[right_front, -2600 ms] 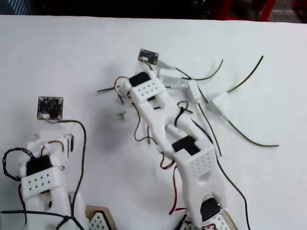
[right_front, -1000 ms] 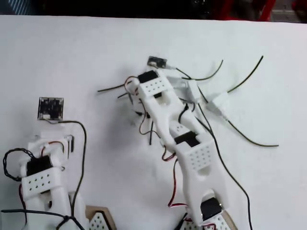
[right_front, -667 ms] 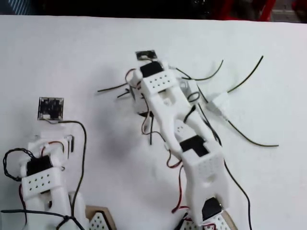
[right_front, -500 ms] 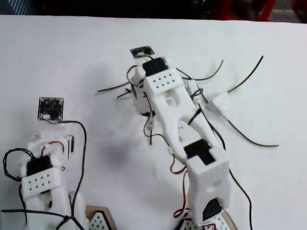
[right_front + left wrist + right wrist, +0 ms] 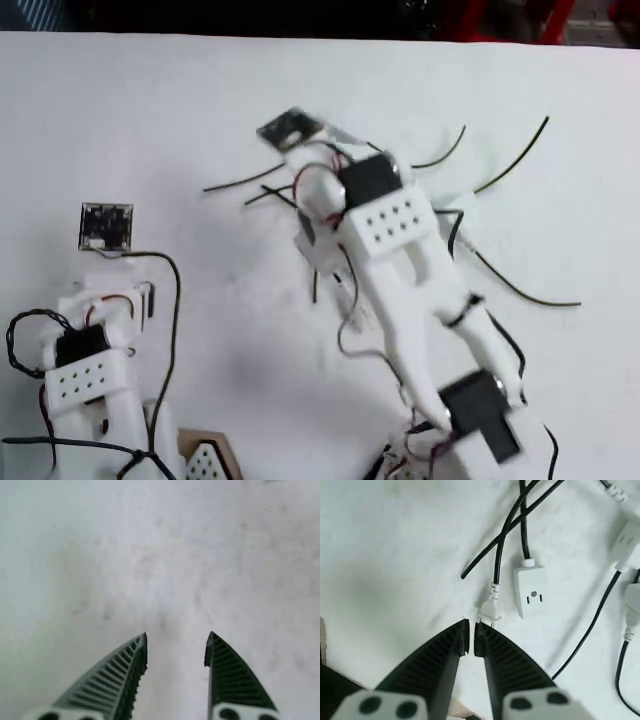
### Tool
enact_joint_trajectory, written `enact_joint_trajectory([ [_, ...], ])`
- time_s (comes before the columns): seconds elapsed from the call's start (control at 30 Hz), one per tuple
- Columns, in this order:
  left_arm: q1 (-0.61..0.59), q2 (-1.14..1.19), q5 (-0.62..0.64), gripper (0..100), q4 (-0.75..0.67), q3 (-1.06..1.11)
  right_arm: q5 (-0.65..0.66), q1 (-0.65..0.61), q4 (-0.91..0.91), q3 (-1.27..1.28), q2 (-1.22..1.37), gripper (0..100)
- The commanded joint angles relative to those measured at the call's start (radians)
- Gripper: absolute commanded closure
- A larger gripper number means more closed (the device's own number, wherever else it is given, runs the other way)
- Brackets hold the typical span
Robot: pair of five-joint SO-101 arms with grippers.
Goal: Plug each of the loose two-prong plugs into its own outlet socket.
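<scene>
White plastic first: looking at a small white two-prong plug (image 5: 490, 606) on a thin black cord (image 5: 496, 570), lying flat on the white table (image 5: 385, 555), just ahead of the right gripper (image 5: 471, 632) and apart from its tips. Judging this as the approach before the grasp, with nothing picked up yet. Holding the two black ribbed fingers (image 5: 440, 670) almost together, only a sliver of gap between them, gripping nothing. Calling next, on that reading, for spreading the fingers, coming down around the plug's body across its narrow width, and leaving the prongs free. Pointing the prongs back toward the gripper and the cord end away, with the long axis running roughly in line with the fingers, slightly tilted. Noting just beside the plug, not touching it, a white rectangular outlet socket block (image 5: 530, 596) on its own black cord, showing two slots on its visible face and lying nearly parallel to the plug. Needing, most likely, a turn of the plug before the prongs are facing those slots. Seeing, in the high view, the white right arm (image 5: 400, 225) stretched over the middle of the table. Hanging over bare table well apart from all this, the left gripper (image 5: 176, 641), spread wide and carrying nothing.
</scene>
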Motion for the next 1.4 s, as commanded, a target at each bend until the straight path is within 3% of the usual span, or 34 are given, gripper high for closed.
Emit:
enact_joint_trajectory([
  [0.0,-0.001,-0.022,-0.011,81,-0.02,-0.003,0.034,-0.068,-0.077,0.095,-0.13,98.1],
  [0.17,-0.001,-0.022,-0.011,81,-0.02,-0.003,0.066,-0.104,-0.206,0.255,-0.197,97.8],
  [0.33,-0.001,-0.022,-0.012,81,-0.02,-0.003,0.061,-0.074,-0.213,0.364,-0.2,97.3],
  [0.57,-0.001,-0.022,-0.012,81,-0.02,-0.003,0.068,-0.005,-0.228,0.537,-0.199,86.1],
  [0.83,-0.001,-0.022,-0.012,81,-0.02,-0.003,0.061,0.008,-0.507,0.744,-0.197,89.1],
  [1.03,-0.001,-0.022,-0.012,81,-0.02,-0.003,0.068,0.079,-0.533,0.749,-0.197,88.9],
  [1.37,-0.001,-0.022,-0.012,81,-0.02,-0.003,0.063,0.081,-0.584,0.744,-0.16,88.9],
])
